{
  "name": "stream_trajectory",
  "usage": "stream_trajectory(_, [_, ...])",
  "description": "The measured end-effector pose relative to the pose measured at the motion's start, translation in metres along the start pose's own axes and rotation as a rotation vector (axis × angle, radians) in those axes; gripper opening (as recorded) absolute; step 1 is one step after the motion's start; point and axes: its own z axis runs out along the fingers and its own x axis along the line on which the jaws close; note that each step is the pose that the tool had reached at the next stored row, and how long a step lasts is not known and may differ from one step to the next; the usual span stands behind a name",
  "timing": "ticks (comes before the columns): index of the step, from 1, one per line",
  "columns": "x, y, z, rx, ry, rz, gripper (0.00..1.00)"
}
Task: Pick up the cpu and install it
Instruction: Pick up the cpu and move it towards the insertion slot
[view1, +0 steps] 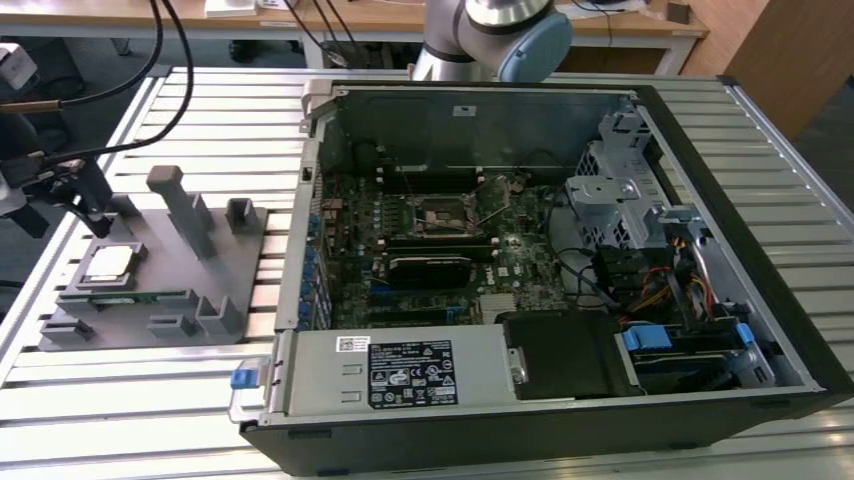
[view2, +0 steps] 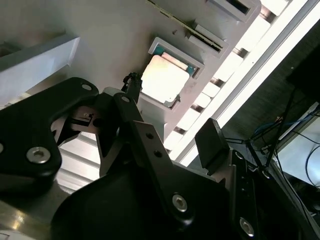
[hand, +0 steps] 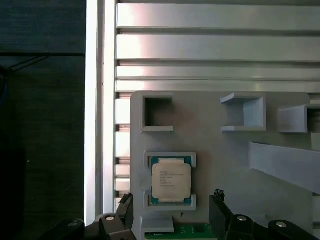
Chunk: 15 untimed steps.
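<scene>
The cpu (view1: 111, 262) lies flat in a square recess of the grey holder plate (view1: 200, 290) at the exterior view's left, silver top up. In both wrist views the cpu (hand: 171, 180) (view2: 165, 77) sits just ahead of my black fingers. My gripper (hand: 171, 207) (view2: 170, 112) hangs open above it, one finger to each side and nothing between them. In the exterior view the gripper (view1: 83, 205) hovers over the plate's far left corner, a little behind the cpu. The motherboard socket (view1: 441, 215) lies inside the open computer case (view1: 747, 250).
A green memory stick (view1: 134, 297) (hand: 192, 231) rests in a slot of the plate beside the cpu. Grey posts (view1: 180, 210) and small pockets (hand: 157, 112) rise from the plate. Everything stands on a slatted aluminium table (view1: 134, 400), whose edge (hand: 95, 100) is close to the plate.
</scene>
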Motion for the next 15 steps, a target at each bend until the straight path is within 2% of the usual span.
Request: stream_trajectory(15, [0.0005, -0.0011, 0.0271, 0.0024, 0.0001, -0.002, 0.7])
